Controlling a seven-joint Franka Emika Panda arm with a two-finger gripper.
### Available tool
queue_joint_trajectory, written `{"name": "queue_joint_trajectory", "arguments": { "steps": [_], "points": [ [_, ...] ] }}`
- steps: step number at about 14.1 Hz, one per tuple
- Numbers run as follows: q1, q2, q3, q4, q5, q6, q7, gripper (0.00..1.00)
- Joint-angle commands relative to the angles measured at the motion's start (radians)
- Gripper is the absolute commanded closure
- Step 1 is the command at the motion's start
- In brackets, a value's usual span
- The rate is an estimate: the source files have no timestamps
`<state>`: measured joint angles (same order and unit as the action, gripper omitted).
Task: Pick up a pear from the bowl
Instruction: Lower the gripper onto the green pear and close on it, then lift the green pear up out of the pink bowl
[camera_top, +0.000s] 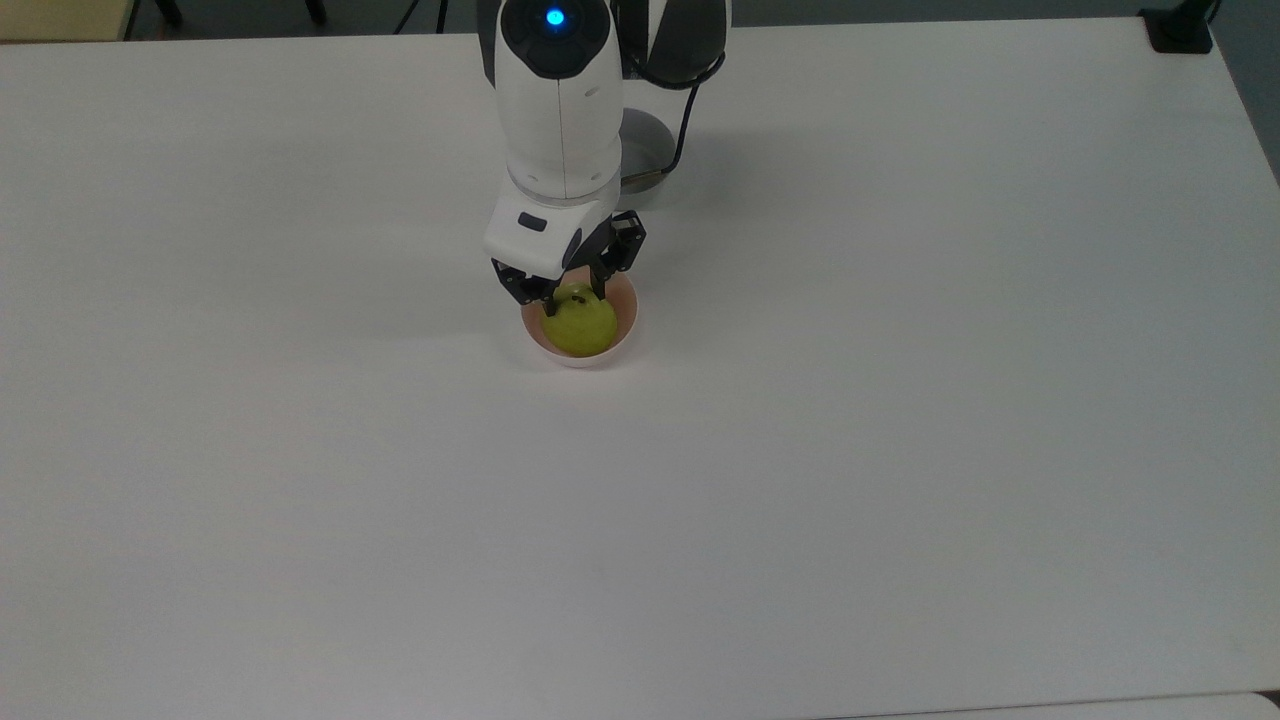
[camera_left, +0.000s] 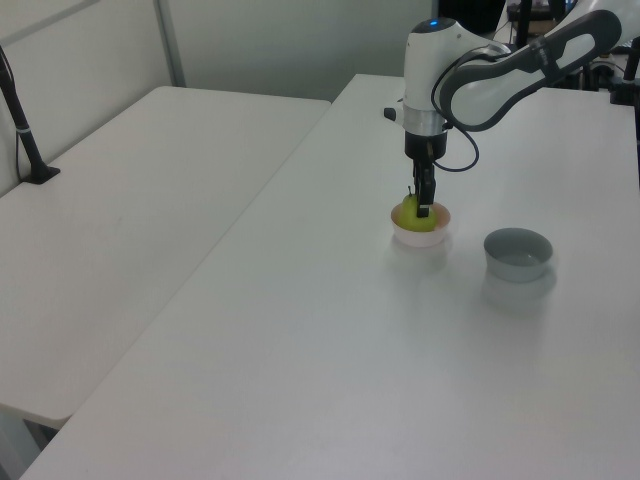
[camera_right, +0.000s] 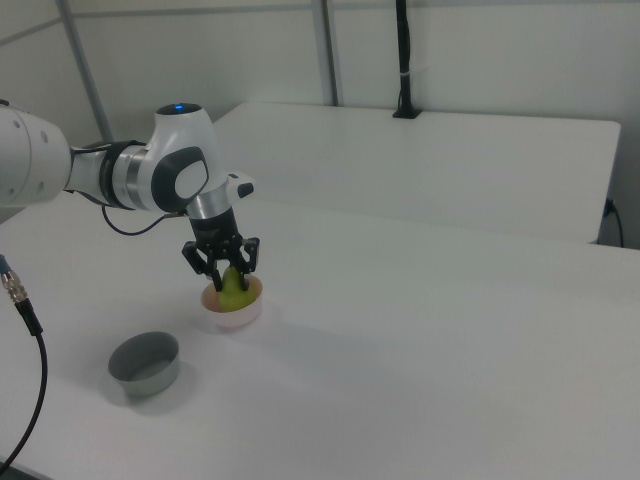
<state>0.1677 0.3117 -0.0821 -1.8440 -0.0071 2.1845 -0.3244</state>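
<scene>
Yellow-green pear (camera_top: 580, 325): sits in pink bowl (camera_top: 628, 318), mid-table.
Gripper (camera_top: 573, 294): we read it as narrowed around the pear's upper part, fingers either side.
Risk: we could lose it on lift, since the tapered top may slide out, or drag the bowl.
Axis: long axis upright, stem up.

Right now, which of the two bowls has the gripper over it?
The pink bowl, the one holding the pear. The gripper sits around the pear there. The grey bowl stands apart, empty.
</scene>
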Motion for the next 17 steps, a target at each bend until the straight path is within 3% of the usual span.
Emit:
{"name": "queue_joint_trajectory", "arguments": {
  "steps": [1,12,17],
  "points": [
    [0.013,0.0,-0.008,-0.014,-0.019,0.021,0.025,1.0],
    [0.007,-0.12,0.022,0.003,-0.011,-0.069,0.087,1.0],
    [-0.025,-0.149,0.025,0.104,-0.011,-0.21,0.113,1.0]
  ]
}}
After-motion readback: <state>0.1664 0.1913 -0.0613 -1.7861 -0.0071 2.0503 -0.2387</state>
